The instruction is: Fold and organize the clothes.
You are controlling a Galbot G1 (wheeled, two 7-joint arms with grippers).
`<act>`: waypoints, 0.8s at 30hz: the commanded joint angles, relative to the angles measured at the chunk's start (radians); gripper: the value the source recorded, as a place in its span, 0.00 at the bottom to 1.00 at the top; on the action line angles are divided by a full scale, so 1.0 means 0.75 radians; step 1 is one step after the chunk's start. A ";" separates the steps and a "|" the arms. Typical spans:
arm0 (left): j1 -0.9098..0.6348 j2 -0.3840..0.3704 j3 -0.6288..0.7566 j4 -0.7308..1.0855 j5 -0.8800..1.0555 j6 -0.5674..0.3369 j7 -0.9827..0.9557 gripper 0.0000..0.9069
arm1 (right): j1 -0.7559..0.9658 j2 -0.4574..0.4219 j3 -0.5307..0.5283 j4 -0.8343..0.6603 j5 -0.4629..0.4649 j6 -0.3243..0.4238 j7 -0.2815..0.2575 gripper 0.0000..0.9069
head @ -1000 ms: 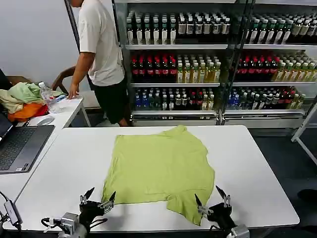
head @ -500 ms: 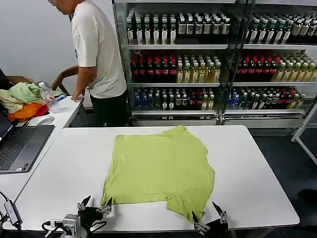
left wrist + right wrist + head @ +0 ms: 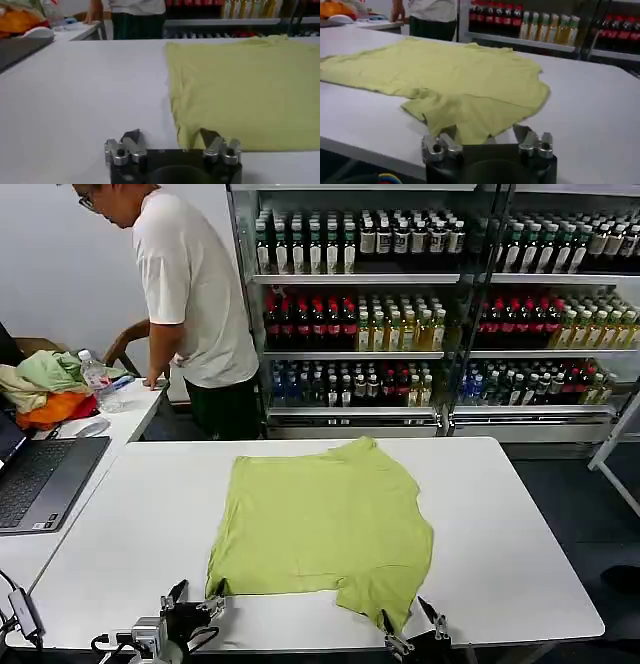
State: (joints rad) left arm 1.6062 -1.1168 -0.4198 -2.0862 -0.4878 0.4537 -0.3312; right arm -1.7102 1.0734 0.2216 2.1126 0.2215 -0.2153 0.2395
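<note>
At the bottom of the head frame, the left gripper (image 3: 192,606) and right gripper (image 3: 413,630) sat low at the tabletop (image 3: 520,514) edge, fingers open, holding nothing. The T-shirt (image 3: 325,524) lay flat mid-frame, its near flap overhanging toward the right gripper. Risk: closing there might pinch doubled cloth or drag the shirt off; the left could miss the hem corner.

— What sort of place is this?
— A shop-like test room: tall metal shelving racks (image 3: 400,279) packed with rows of bottled drinks (image 3: 350,324) stand behind a plain white desk (image 3: 500,514), with an open dark laptop (image 3: 40,479) alongside.
</note>
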 commanded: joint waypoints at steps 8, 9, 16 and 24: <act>-0.002 -0.012 0.049 0.016 0.016 -0.008 -0.004 0.04 | 0.021 0.004 -0.017 -0.006 0.032 -0.008 0.003 0.00; -0.002 -0.012 0.051 0.016 0.018 -0.008 -0.002 0.04 | 0.026 0.003 -0.016 -0.005 0.035 -0.008 -0.001 0.00; -0.008 -0.002 0.040 0.014 0.032 -0.030 0.048 0.04 | 0.010 -0.028 0.053 0.076 0.071 -0.005 -0.041 0.00; 0.085 0.059 -0.032 -0.146 0.007 -0.023 0.131 0.04 | -0.232 -0.106 0.192 0.237 0.099 -0.008 -0.073 0.00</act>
State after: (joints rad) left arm 1.6430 -1.0890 -0.4228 -2.1281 -0.4852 0.4382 -0.2657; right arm -1.7889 1.0152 0.3089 2.2218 0.2768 -0.2205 0.1955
